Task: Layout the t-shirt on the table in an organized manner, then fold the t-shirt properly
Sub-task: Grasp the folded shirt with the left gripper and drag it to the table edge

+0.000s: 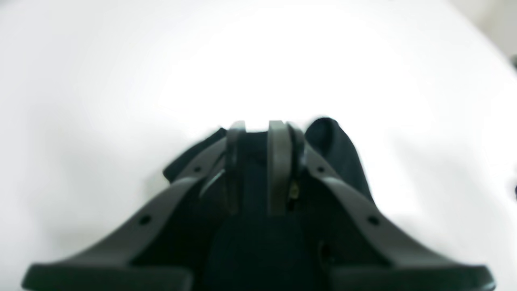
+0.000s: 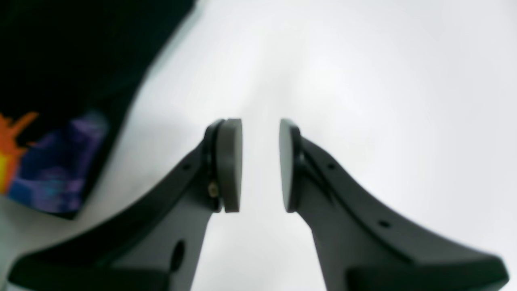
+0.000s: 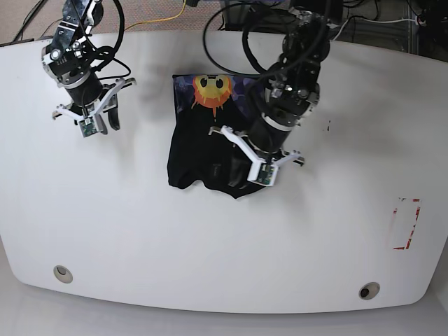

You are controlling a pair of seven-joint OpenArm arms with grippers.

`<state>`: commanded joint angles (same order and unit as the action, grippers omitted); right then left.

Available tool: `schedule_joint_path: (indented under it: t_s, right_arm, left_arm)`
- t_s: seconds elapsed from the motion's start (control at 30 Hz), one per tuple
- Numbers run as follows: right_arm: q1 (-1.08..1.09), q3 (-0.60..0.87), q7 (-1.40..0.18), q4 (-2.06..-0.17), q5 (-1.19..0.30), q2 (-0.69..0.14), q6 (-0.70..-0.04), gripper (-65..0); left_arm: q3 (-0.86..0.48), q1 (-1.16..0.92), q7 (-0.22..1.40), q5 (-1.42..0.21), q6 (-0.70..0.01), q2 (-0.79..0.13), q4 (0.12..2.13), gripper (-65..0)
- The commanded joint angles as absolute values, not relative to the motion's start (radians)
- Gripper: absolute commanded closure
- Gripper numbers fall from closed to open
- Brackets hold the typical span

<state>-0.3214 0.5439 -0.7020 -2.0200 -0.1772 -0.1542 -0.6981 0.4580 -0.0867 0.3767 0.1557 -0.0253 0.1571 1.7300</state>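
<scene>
The black t-shirt (image 3: 203, 150) lies bunched in the middle of the white table (image 3: 140, 231), with an orange sun print on a purple patch at its far edge. My left gripper (image 3: 241, 173) presses down on the shirt's near right part. In the left wrist view this left gripper (image 1: 257, 169) is open over the black t-shirt (image 1: 335, 145). My right gripper (image 3: 105, 124) hovers over bare table at the far left, apart from the shirt. The right wrist view shows the right gripper (image 2: 260, 165) open and empty, with the t-shirt (image 2: 60, 60) at the upper left.
Two metal-ringed holes (image 3: 63, 273) (image 3: 369, 290) sit near the table's front edge. A red tape rectangle (image 3: 404, 224) marks the right side. Cables (image 3: 168, 17) run behind the far edge.
</scene>
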Motion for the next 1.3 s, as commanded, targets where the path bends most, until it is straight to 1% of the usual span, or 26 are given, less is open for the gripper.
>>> schedule_joint_path:
  t_s: [0.03,0.1,0.27,0.43,0.57,0.7,0.83,0.93,0.97,1.03,1.07,1.1,1.23,1.3]
  right_arm:
    - [-0.321,0.549,-0.702,-2.020,-0.177,-0.154,-0.698,-15.2]
    - [-0.321,0.562,-0.702,-2.020,-0.177,-0.154,-0.698,-15.2]
    - [-0.323,0.570,-0.702,-2.018,-0.177,-0.154,-0.698,-15.2]
    - [-0.323,0.587,-0.702,-2.018,-0.185,-0.150,-0.698,-15.2]
    - [-0.323,0.590,-0.702,-2.018,-0.186,-0.150,-0.698,-15.2]
    - [-0.323,0.587,-0.702,-2.018,-0.186,-0.148,-0.698,-15.2]
    - [-0.328,0.587,-0.702,-2.018,-0.186,-0.148,-0.698,-15.2]
    - [-0.328,0.584,-0.702,-2.018,-0.186,-0.148,-0.698,-15.2]
    - [-0.328,0.584,-0.702,-2.018,-0.186,-0.148,-0.698,-15.2]
    - [-0.328,0.584,-0.702,-2.018,-0.186,-0.148,-0.698,-15.2]
    - [-0.328,0.584,-0.702,-2.018,-0.186,-0.148,-0.698,-15.2]
    - [-0.328,0.584,-0.702,-2.017,-0.186,-0.148,-0.698,-15.2]
    - [-0.328,0.582,-0.702,-2.015,-0.186,-0.148,-0.698,-15.2]
    - [-0.329,0.573,-0.702,-2.014,-0.188,-0.147,-0.698,-15.2]
  left_arm:
    - [0.473,-0.087,0.364,0.173,-0.018,0.157,1.713,-8.2]
    - [0.541,-0.084,0.306,0.240,0.036,0.157,1.616,-8.2]
    - [0.631,-0.061,0.254,0.286,0.168,0.157,1.483,-8.3]
    - [0.647,-0.031,0.246,0.282,0.208,0.151,1.366,-8.3]
    - [0.638,-0.027,0.194,0.280,0.209,0.110,1.250,-8.3]
    - [0.599,-0.035,0.124,0.280,0.202,0.058,1.198,-8.3]
    - [0.555,-0.067,0.099,0.278,0.137,-0.036,1.194,-8.3]
    - [0.503,-0.090,0.085,0.278,0.074,-0.107,1.198,-8.3]
    - [0.463,-0.104,0.062,0.278,0.041,-0.142,1.198,-8.3]
    - [0.418,-0.128,0.033,0.278,0.013,-0.180,1.198,-8.3]
    - [0.369,-0.150,0.005,0.278,-0.016,-0.222,1.196,-8.3]
    - [0.351,-0.154,-0.004,0.278,-0.027,-0.232,1.196,-8.3]
    - [0.239,-0.189,-0.067,0.278,-0.120,-0.318,1.190,-8.3]
    - [0.186,-0.213,-0.090,0.278,-0.154,-0.355,1.190,-8.3]
